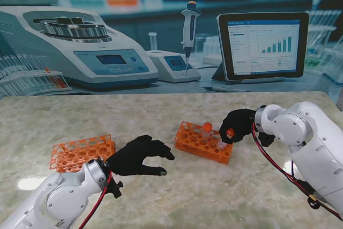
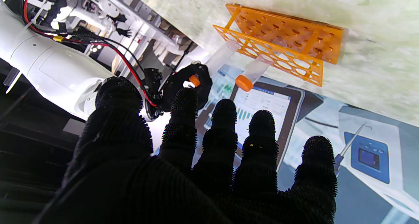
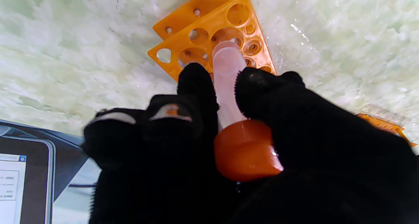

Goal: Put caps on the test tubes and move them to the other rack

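Observation:
An orange rack (image 1: 201,142) lies mid-table with a capped clear tube (image 1: 207,131) standing in it. My right hand (image 1: 239,125) is shut on a second capped tube (image 1: 224,138) at the rack's right end; in the right wrist view the tube (image 3: 228,83) sits between finger and thumb, orange cap (image 3: 245,150) by the palm, its lower end over the rack (image 3: 212,37) holes. My left hand (image 1: 137,155) hovers open between the two racks, holding nothing. The left wrist view shows the rack (image 2: 281,44), both tubes (image 2: 253,71) and my left hand (image 2: 203,152).
A second orange rack (image 1: 83,153) with no tubes in it lies to the left, nearer to me. At the back stand a centrifuge (image 1: 75,44), a small balance with pipette (image 1: 187,30) and a tablet (image 1: 262,46).

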`<state>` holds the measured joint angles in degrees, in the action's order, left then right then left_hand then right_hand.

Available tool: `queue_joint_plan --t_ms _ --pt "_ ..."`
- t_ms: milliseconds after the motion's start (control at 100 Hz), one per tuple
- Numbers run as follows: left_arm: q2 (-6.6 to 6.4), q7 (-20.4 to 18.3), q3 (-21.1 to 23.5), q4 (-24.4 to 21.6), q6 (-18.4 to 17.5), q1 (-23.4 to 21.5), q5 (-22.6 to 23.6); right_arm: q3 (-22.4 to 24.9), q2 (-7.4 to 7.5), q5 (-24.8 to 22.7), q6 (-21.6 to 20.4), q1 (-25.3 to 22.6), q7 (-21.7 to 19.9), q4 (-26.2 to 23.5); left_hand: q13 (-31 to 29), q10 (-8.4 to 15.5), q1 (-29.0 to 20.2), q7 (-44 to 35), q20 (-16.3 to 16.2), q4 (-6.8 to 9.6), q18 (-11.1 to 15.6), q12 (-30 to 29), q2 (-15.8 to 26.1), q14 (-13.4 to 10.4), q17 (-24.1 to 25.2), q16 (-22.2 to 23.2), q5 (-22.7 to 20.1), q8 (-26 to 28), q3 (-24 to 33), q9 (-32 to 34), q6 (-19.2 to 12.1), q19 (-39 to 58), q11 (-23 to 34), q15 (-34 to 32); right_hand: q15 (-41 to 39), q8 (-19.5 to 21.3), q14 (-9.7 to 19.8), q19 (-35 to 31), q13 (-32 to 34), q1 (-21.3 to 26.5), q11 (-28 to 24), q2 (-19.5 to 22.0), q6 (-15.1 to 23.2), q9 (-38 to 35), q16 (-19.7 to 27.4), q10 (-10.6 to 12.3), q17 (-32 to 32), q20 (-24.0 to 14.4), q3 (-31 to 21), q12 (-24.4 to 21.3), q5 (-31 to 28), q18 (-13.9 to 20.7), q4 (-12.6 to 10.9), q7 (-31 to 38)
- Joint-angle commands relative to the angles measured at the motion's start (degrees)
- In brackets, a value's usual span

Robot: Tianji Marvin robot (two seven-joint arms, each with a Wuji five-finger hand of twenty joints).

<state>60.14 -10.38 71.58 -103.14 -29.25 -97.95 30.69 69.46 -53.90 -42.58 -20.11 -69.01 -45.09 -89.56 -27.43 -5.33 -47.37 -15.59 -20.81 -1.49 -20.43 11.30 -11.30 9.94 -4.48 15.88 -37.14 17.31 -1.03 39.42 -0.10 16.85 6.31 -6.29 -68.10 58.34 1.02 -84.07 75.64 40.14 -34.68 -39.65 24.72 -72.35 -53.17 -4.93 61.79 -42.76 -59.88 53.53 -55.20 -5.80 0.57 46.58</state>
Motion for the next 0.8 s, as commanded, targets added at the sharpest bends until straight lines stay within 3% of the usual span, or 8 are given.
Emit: queue_joint_plan --t_ms 0,320,640,720,790 --pt "-0.12 -0.34 0.07 -0.06 -0.08 -0.13 -0.08 -0.81 0.25 -0.05 0.46 -0.66 -1.19 0.21 1.45 -0.6 0.4 1.24 0.43 -0.54 -0.73 -1.12 2.01 -1.57 0.89 -0.3 0.22 -0.55 -0.16 -0.6 -0.5 -2.35 -1.36 1.12 1.77 -0.53 7.09 -0.05 -0.09 7.29 -3.23 13.43 -7.52 -3.55 0.59 8.21 0.52 -0.29 -11.9 0.65 -4.99 0.28 -4.38 3.46" --pt "-0.11 -0.27 0.2 -0.06 -0.18 -0.24 -0.07 -1.94 0.6 0.45 1.42 0.51 -3.87 -0.6 1.38 -0.64 0.34 1.22 0.39 -0.54 -0.79 -1.1 1.98 -1.51 0.86 -0.29 0.13 -0.54 -0.16 -0.48 -0.41 -2.34 -1.32 1.08 2.07 -0.68 7.01 0.24 -0.1 7.26 -3.14 13.56 -7.52 -3.23 0.66 8.21 0.42 -0.26 -11.63 0.71 -4.72 0.28 -4.3 3.24" --pt "-0.1 -0.27 0.02 0.11 0.0 -0.12 -0.12 -4.15 0.3 0.83 2.12 2.33 -2.17 2.49 1.4 -0.63 0.3 1.22 0.37 -0.53 -0.76 -1.11 1.99 -1.55 0.89 -0.26 0.13 -0.54 -0.15 -0.54 -0.48 -2.38 -1.34 1.08 2.8 -0.75 6.53 0.96 -0.16 7.38 -2.99 13.63 -7.67 -2.7 0.88 8.02 0.17 -0.14 -11.39 0.84 -4.42 -0.13 -3.78 3.13" --pt "-0.08 -0.19 0.05 0.12 -0.01 -0.14 -0.07 -4.68 0.25 0.93 2.37 2.66 -1.98 2.92 1.39 -0.58 0.28 1.18 0.35 -0.54 -0.76 -1.11 1.98 -1.6 0.85 -0.25 0.09 -0.52 -0.15 -0.57 -0.46 -2.35 -1.35 1.07 4.04 -1.11 5.82 1.84 -0.27 7.49 -2.47 13.65 -8.13 -1.73 1.36 7.57 -0.18 0.11 -10.8 0.72 -3.59 -0.68 -2.83 2.42" --pt "-0.07 -0.15 0.02 0.15 0.02 -0.13 -0.1 -5.17 0.17 0.88 2.45 2.93 -1.53 3.35 1.36 -0.64 0.29 1.17 0.35 -0.54 -0.73 -1.1 2.0 -1.58 0.88 -0.24 0.07 -0.52 -0.16 -0.55 -0.36 -2.36 -1.33 1.06 7.16 -2.74 4.98 3.14 -0.33 7.67 -0.39 13.2 -8.88 -0.22 2.31 7.1 -1.7 0.01 -9.98 -0.57 -2.31 -1.22 -0.11 0.05"
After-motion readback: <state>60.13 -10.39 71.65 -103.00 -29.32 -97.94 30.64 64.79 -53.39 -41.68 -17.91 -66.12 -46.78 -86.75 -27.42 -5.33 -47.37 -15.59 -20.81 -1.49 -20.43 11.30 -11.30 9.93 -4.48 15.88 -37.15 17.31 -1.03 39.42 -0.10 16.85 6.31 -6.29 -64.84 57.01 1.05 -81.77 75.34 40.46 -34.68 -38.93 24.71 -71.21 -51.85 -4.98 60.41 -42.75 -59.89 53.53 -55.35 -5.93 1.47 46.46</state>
